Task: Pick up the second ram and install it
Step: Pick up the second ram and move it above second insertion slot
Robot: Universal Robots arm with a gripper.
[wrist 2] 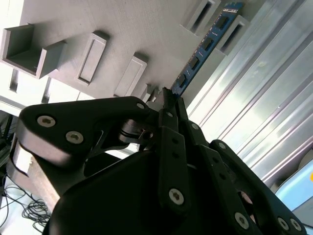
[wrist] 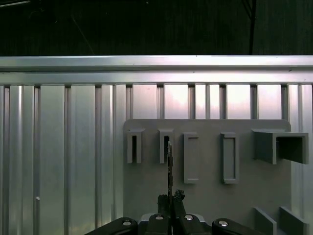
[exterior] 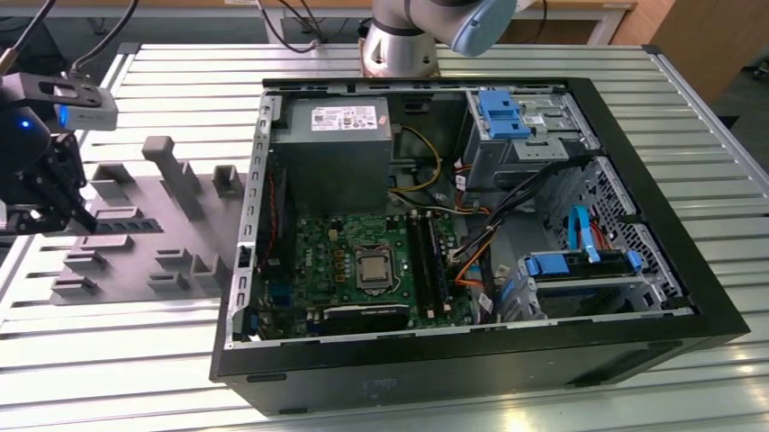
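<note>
At the exterior view's left, over the grey holder plate [exterior: 198,236], my gripper [exterior: 46,214] hangs beside the open computer case [exterior: 481,364], well apart from its motherboard [exterior: 360,256]. In the second wrist view the fingers [wrist 2: 172,147] are drawn nearly together, pinching the second ram [wrist 2: 205,46] near its middle. The blue board runs away from the tips on edge, its far end in the air above the plate. In the first wrist view the stick shows edge-on, a thin line from the fingertips to above a slot.

I judge the step to be carrying the stick to the case to install it. To do it well I want the pinch square on the board's flat faces and the push straight into the slot, so the stick neither twists nor scrapes. Held near its middle, it could still swing.
</note>
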